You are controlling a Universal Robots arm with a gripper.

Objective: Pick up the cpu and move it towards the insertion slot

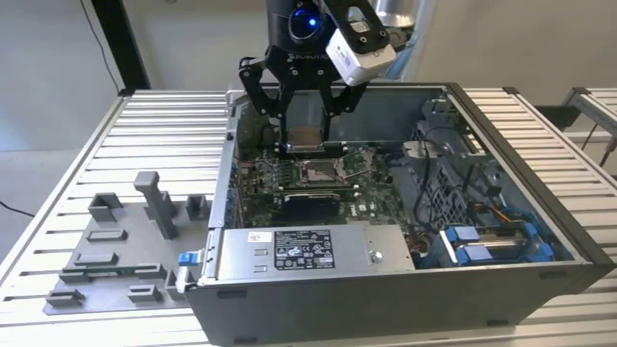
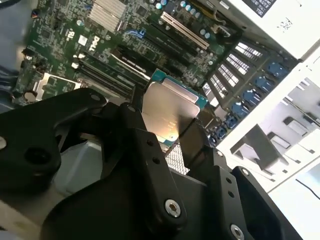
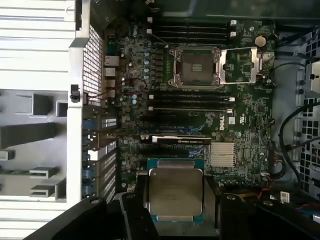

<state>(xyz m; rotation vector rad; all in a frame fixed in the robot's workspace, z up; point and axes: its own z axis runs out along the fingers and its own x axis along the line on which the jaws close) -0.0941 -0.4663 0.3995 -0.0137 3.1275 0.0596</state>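
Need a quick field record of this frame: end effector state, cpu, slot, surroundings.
end effector: shut on the cpu
cpu: held flat, silvery top facing the wrist cameras, above the motherboard
insertion slot: open, unoccupied, apart from the cpu
pc case: lying open on the slatted table
grey fixture: at the exterior view's left, outside the case

open air above insertion slot (image 1: 319,172) (case walls (image 1: 224,173) flank it).
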